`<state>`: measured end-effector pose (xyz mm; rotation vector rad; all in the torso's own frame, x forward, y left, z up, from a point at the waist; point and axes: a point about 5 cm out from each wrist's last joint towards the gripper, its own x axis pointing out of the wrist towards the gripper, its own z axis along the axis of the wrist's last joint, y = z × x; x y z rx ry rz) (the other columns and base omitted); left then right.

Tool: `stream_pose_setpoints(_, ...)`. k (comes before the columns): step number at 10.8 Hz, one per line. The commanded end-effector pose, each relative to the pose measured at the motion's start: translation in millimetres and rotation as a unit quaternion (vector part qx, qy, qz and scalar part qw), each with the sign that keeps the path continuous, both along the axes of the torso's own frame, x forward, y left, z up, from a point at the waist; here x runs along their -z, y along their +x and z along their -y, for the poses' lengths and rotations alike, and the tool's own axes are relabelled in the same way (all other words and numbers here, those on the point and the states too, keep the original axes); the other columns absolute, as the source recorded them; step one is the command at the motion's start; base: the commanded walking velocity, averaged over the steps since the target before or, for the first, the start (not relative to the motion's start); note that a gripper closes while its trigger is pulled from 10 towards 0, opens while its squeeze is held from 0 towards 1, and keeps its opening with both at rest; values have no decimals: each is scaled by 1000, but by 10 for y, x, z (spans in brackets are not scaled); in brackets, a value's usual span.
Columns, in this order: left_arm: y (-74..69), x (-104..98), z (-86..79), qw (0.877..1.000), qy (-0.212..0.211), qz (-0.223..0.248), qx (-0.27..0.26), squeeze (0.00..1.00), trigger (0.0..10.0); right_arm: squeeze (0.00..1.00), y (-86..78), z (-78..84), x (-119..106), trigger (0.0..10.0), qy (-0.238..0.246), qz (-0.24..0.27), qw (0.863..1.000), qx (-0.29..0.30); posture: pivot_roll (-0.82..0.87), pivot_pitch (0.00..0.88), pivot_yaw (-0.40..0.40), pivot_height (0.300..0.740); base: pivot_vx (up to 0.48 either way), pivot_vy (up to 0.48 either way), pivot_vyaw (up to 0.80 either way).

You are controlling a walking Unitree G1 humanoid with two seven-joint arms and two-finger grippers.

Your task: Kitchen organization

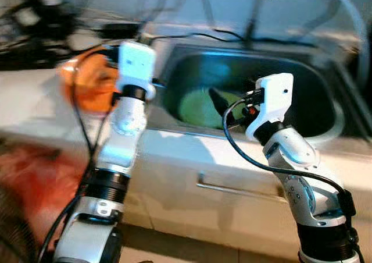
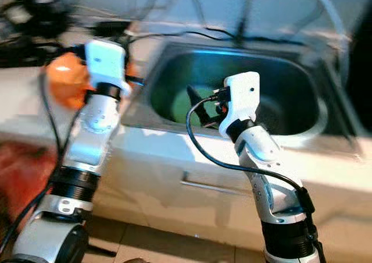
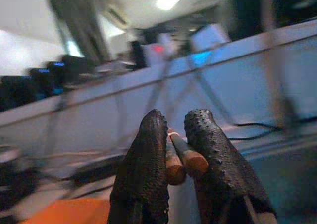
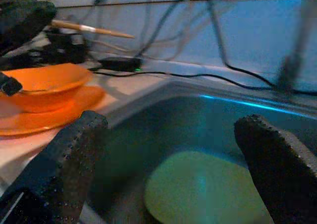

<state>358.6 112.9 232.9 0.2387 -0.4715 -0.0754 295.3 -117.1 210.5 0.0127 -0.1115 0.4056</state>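
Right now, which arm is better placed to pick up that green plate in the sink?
The right. The right gripper hangs open over the sink, just above the green plate. The left gripper is shut on chopsticks over the counter.

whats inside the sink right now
A green plate lies flat on the bottom of the sink. The right gripper hangs open over it. The plate's near edge is hidden by the sink's front wall and the gripper, and the blur hides any smaller items.
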Motion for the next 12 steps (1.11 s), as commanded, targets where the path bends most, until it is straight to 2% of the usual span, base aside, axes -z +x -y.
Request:
stream_pose_setpoints(1, 12, -24, 48, 1000, 4, 1, 18, 0, 0, 0, 10, 36, -5, 10000, 0, 6, 1000, 13, -63, 0, 66, 740, 0, 0, 0)
stream_pose_setpoints(3, 33, 20, 105, 999, 6, -11, 40, 0, 0, 0, 36, 98, 11, 10000, -8, 0, 999, 40, -70, 0, 72, 740, 0, 0, -238)
stream_pose_setpoints(4, 50, 64, 157, 998, 7, -25, 55, 0, 0, 0, 39, 131, 21, 10000, -11, -1, 999, 51, -77, 0, 76, 740, 0, 0, -781)
stream_pose_setpoints(5, 72, 129, 207, 997, 6, -45, 69, 0, 0, 0, 37, 150, 29, 10000, -11, -3, 998, 58, -81, 0, 79, 740, 0, 0, 0)
stream_pose_setpoints(7, 116, 282, 253, 993, 3, -84, 81, 0, 0, 0, 33, 158, 39, 10000, -13, -7, 998, 62, -87, 0, 82, 740, 0, 0, -784)
stream_pose_setpoints(8, 169, 461, 273, 988, 3, -129, 80, 0, 1882, 0, 33, 164, 51, 10000, -17, -9, 998, 68, -93, 0, 84, 740, 0, 0, -756)
stream_pose_setpoints(9, 202, 579, 300, 982, -4, -172, 85, 0, 3098, 0, 31, 171, 60, 10000, -20, -12, 997, 72, -94, 0, 85, 740, 0, 0, 0)
stream_pose_setpoints(10, 223, 714, 315, 972, -20, -218, 90, 0, 3608, 0, 32, 177, 65, 10000, -22, -13, 997, 76, -99, 0, 87, 740, 0, 0, 0)
stream_pose_setpoints(12, 229, 894, 348, 959, -35, -265, 97, 0, 5333, 0, 22, 180, 73, 10000, -22, -16, 996, 81, -107, 0, 93, 740, 0, 0, 0)
